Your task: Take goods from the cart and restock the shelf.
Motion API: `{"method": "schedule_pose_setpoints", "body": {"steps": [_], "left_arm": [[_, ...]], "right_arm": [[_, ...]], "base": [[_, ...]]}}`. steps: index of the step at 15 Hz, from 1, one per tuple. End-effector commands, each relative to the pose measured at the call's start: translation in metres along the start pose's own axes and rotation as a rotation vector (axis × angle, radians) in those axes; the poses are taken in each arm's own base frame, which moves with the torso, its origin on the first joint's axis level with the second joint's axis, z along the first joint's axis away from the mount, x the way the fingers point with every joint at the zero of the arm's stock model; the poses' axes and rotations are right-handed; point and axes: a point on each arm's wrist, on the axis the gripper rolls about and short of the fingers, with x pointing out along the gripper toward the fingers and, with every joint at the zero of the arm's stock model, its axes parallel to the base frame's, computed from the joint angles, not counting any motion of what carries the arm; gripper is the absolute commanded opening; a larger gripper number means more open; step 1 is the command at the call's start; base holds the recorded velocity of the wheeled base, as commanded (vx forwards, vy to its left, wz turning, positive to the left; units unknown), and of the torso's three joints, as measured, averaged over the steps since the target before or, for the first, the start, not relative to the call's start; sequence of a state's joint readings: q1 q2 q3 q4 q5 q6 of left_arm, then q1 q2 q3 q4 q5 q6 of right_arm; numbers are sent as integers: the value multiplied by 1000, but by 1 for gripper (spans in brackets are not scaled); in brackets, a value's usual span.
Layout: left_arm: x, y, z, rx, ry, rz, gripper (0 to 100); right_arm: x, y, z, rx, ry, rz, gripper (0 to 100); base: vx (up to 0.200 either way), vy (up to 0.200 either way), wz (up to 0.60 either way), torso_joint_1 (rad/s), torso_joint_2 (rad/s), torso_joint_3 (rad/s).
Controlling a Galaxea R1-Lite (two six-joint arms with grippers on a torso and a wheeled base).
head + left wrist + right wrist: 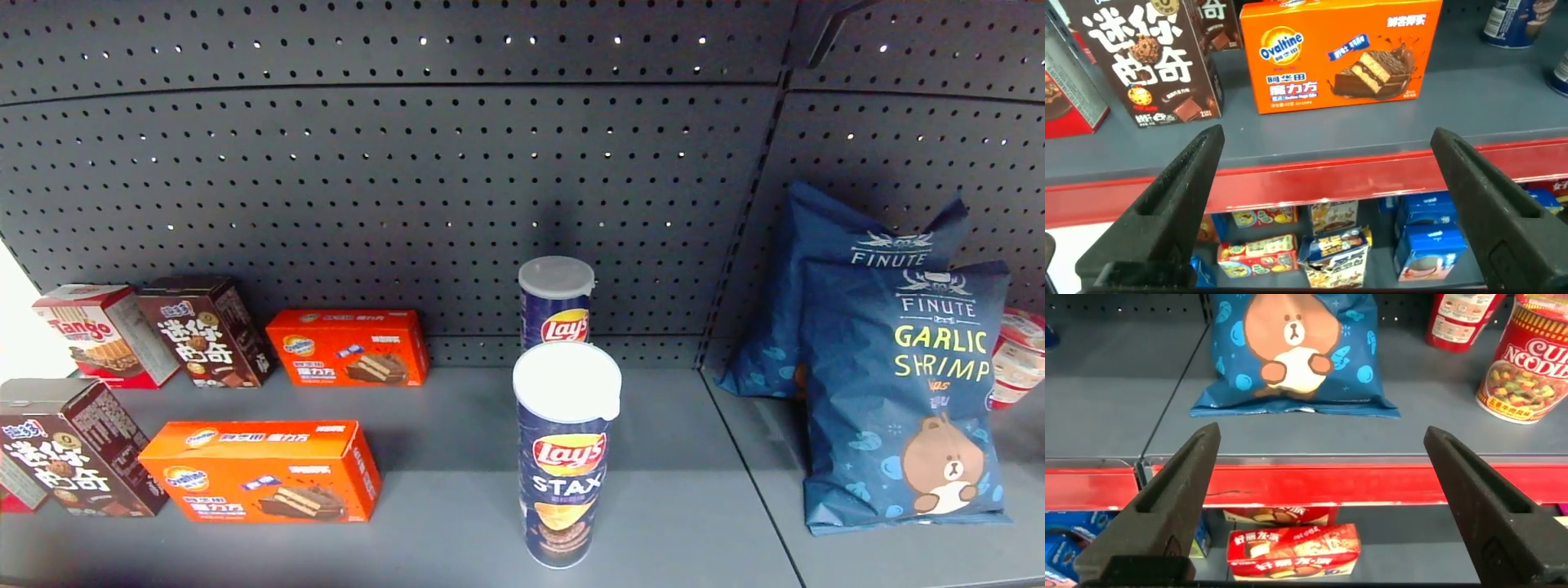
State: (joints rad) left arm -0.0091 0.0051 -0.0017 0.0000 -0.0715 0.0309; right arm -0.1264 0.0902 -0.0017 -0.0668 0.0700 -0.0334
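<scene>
In the head view, two tall dark blue crisp cans [566, 449] with white plastic lids stand one behind the other midway along the grey metal shelf [694, 506]. Orange cardboard boxes [261, 469] picturing a chocolate wafer cake lie to their left, and dark blue snack bags [898, 392] printed with a cartoon bear stand to their right. In the left wrist view, the left gripper [1327, 139] is spread wide and empty before the shelf's red front edge [1315, 175], facing an orange box. In the right wrist view, the right gripper [1321, 434] is also spread and empty, facing a bear bag that lies near a red-and-white noodle cup [1527, 363].

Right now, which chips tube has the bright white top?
The front chips tube, the one nearer the edge of the shelf. The rear chips tube behind it has a greyish, see-through lid instead.
</scene>
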Motion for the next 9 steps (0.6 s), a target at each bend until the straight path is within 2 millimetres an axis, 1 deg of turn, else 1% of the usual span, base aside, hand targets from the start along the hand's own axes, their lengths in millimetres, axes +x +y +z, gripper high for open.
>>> {"method": "schedule_pose_setpoints", "body": {"steps": [1, 2, 4, 6, 7, 8, 9], "left_arm": [[0, 0, 0, 0, 0, -1, 100], [0, 0, 0, 1, 1, -1, 100], [0, 2, 0, 0, 1, 99, 100], [0, 2, 0, -2, 1, 105, 100], [0, 2, 0, 0, 3, 104, 100], [0, 2, 0, 0, 1, 101, 100], [0, 2, 0, 0, 2, 81, 100]], "right_arm": [[0, 0, 0, 6, 1, 0, 100], [0, 0, 0, 9, 2, -10, 100], [0, -3, 0, 6, 5, -123, 100], [0, -3, -1, 41, 8, -131, 100], [0, 0, -5, 28, 49, -24, 100], [0, 0, -8, 23, 80, -11, 100], [0, 0, -7, 28, 69, -17, 100]], "base": [[0, 0, 0, 0, 0, 0], [0, 0, 0, 0, 0, 0], [0, 0, 0, 0, 0, 0], [0, 0, 0, 0, 0, 0], [0, 0, 0, 0, 0, 0], [0, 0, 0, 0, 0, 0], [0, 0, 0, 0, 0, 0]]}}
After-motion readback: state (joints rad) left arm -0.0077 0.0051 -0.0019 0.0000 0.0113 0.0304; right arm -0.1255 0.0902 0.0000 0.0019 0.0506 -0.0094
